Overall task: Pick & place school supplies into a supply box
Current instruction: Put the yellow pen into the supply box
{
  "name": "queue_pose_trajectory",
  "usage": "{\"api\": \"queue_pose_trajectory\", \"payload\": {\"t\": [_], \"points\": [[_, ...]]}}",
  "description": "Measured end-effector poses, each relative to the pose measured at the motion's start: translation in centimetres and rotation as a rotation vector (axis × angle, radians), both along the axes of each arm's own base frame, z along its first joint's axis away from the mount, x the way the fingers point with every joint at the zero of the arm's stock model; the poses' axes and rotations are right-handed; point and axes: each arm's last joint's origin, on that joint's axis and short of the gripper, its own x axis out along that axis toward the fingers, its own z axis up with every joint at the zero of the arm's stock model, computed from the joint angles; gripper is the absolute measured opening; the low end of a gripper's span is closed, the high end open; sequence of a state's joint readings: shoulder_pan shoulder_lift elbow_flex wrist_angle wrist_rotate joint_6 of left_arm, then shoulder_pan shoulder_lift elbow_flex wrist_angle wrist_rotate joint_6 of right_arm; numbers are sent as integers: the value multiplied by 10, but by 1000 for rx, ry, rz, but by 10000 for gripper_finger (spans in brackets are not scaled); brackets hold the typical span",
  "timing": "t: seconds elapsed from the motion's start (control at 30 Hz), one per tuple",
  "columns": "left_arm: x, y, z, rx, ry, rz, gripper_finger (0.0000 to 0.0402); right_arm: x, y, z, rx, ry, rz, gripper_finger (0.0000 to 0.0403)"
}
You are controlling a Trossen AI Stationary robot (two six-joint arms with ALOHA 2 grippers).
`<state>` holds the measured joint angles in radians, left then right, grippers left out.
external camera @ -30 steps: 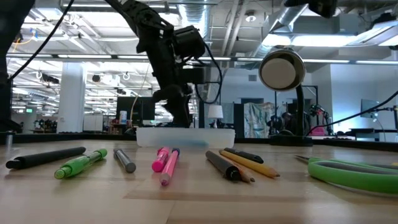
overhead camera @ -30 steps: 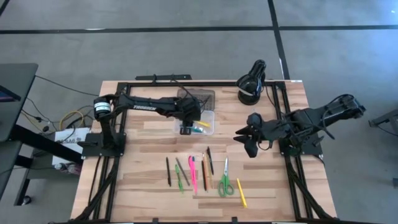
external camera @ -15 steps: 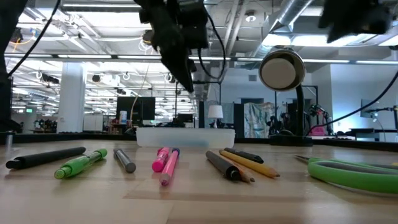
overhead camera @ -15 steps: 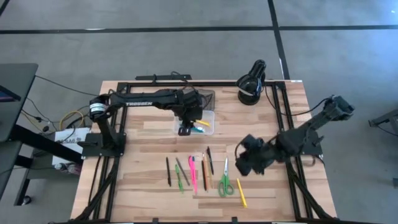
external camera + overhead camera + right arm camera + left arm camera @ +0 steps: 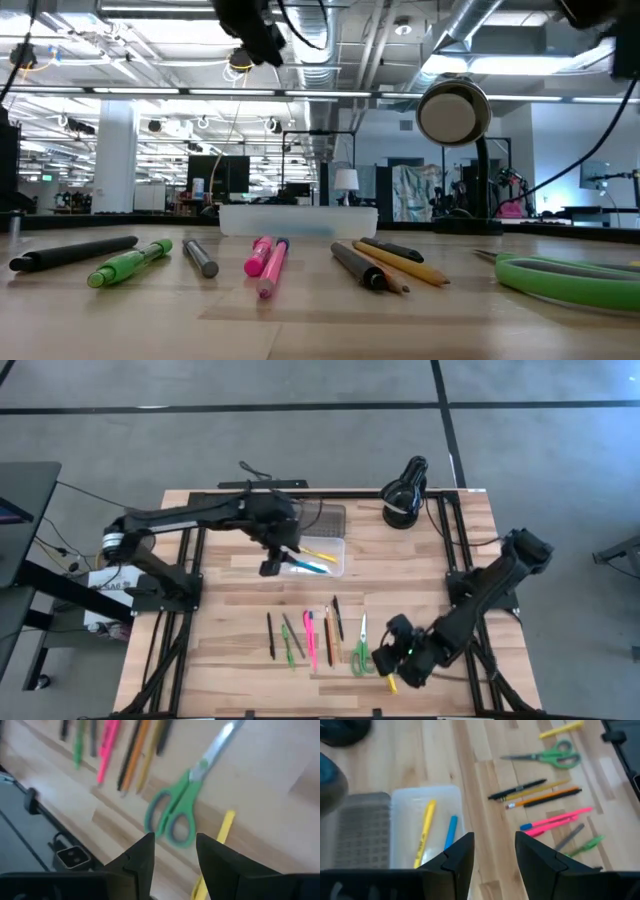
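The clear supply box sits open on the table with a yellow marker and a blue pen lying in it. Its grey dotted lid lies flat on the far side. My left gripper hovers open beside the box's left end. A row of pens, the green-handled scissors and a yellow marker lie flat near the table's near edge. My right gripper hangs open above the scissors and that marker.
A black round desk lamp stands at the far right corner. Black frame rails run along both table sides. Bare wood lies between the box and the row of pens. In the low view the box sits behind the pens.
My left gripper has risen out of the box and drawn toward the table's left. My right gripper has swung from the table's middle right toward the near edge and come down over the scissors and yellow marker. The supplies on the table have not moved.
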<state>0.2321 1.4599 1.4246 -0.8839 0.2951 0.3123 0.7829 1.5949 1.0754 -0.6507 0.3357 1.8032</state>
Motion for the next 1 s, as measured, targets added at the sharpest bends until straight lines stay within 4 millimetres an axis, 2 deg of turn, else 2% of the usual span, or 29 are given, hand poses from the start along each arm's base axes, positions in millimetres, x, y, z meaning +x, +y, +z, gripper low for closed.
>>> {"api": "queue_pose_trajectory", "payload": {"t": [0.2, 0.33, 0.5, 0.73, 1.0], "points": [[-34, -5, 10, 61, -72, 97, 137, 6, 21, -17, 84, 72, -111, 138], [-54, -8, 13, 80, -94, 160, 137, 8, 28, -23, 119, 195, -112, 138], [-71, -11, 13, 74, -123, 234, 137, 15, 29, -32, 123, 253, -120, 138], [-85, -14, 4, 37, -156, 301, 137, 17, 17, -37, 87, 306, -153, 138], [-88, -15, 2, 13, -160, 325, 137, 15, 17, -44, 113, 309, -131, 138]]}}
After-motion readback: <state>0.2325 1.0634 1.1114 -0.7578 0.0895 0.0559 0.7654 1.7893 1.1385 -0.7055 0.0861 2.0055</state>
